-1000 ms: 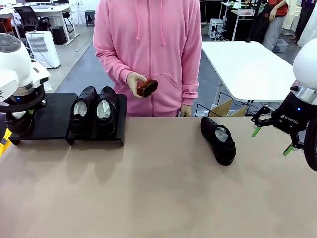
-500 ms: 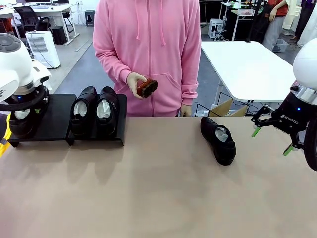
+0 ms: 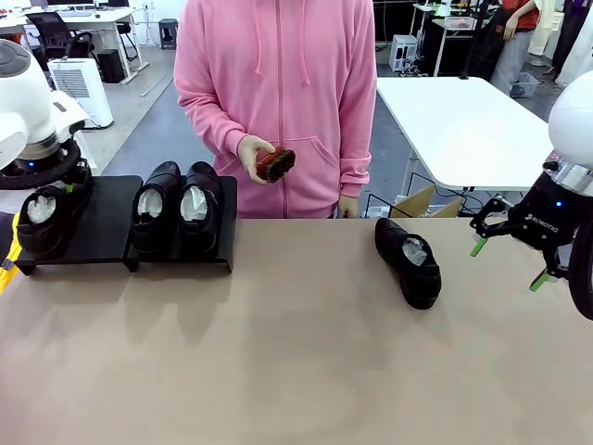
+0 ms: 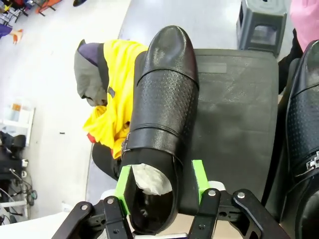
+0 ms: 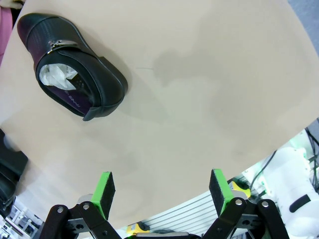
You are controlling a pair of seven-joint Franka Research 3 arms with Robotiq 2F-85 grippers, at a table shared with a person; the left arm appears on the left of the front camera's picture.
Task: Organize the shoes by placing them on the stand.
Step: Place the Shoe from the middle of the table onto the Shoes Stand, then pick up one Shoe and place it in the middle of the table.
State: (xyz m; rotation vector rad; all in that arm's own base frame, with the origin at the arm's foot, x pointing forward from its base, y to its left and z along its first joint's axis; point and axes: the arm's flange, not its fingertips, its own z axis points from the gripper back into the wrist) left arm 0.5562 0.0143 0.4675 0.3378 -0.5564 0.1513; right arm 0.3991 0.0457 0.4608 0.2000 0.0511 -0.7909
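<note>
Your left gripper [image 4: 161, 183], bottom centre of its wrist view, stands parted; your right gripper [image 3: 508, 263], at the front view's right edge, gapes wide.

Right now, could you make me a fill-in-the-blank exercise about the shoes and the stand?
1. The stand carries ___ shoes.
2. The fourth shoe lies on the ___, off the stand.
3. The person's hand holds a brown ___.
4. The right gripper hangs with its jaws ___.
Missing words: three; table; brush; open.
</note>
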